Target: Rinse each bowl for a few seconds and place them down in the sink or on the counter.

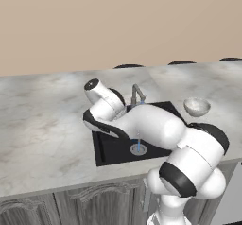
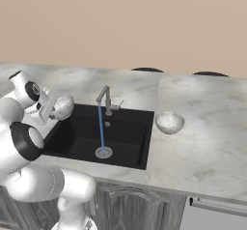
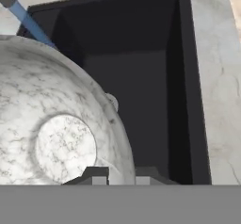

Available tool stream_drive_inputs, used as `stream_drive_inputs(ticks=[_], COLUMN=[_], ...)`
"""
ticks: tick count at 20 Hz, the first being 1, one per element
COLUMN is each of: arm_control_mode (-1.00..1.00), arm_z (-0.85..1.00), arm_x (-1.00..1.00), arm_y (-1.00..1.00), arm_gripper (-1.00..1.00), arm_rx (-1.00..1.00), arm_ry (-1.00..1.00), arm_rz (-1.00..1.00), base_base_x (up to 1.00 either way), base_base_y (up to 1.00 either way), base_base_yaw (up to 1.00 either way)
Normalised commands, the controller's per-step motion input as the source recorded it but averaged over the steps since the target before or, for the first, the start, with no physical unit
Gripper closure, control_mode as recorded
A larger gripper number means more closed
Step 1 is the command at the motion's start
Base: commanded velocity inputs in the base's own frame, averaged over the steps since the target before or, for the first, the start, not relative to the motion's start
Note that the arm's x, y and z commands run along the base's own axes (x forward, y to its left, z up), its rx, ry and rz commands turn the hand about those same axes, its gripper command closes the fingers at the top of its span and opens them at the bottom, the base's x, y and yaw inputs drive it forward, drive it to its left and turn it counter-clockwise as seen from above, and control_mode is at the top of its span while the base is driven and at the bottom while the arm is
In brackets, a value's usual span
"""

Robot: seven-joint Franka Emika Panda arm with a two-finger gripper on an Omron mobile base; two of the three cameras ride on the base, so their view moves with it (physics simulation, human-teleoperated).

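Note:
My gripper (image 2: 53,108) is shut on the rim of one speckled white-grey bowl (image 2: 63,107) and holds it tilted above the left end of the black sink (image 2: 82,135). In the hand view this bowl (image 3: 56,124) shows its underside and foot ring, with its rim between the fingertips (image 3: 100,173) of the gripper (image 3: 122,173). A blue water stream (image 2: 101,127) falls from the grey faucet (image 2: 106,100) to the drain (image 2: 103,152), to the right of the held bowl and apart from it. The second bowl (image 2: 170,122) (image 1: 197,107) stands upright on the counter (image 2: 207,142) just right of the sink.
The marbled counter (image 1: 42,134) runs to both sides of the sink (image 1: 113,151), with grey cabinet doors (image 2: 144,207) below. My own arm hangs over much of the basin in the left base view. A beige wall stands behind.

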Motion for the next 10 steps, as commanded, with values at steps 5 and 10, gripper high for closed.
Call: stream_drive_inputs(ticks=[5, 10], arm_control_mode=[-1.0, -1.0], arm_z=[0.15, -0.02], arm_x=[-0.05, -0.1], arm_y=[0.38, 0.47], arm_gripper=[1.0, 1.0], arm_rx=[0.0, 0.01], arm_ry=[0.11, 0.05], arm_rz=[0.14, 0.17], base_base_x=[0.0, 0.0], base_base_y=[0.0, 0.0], base_base_yaw=[0.0, 0.0])
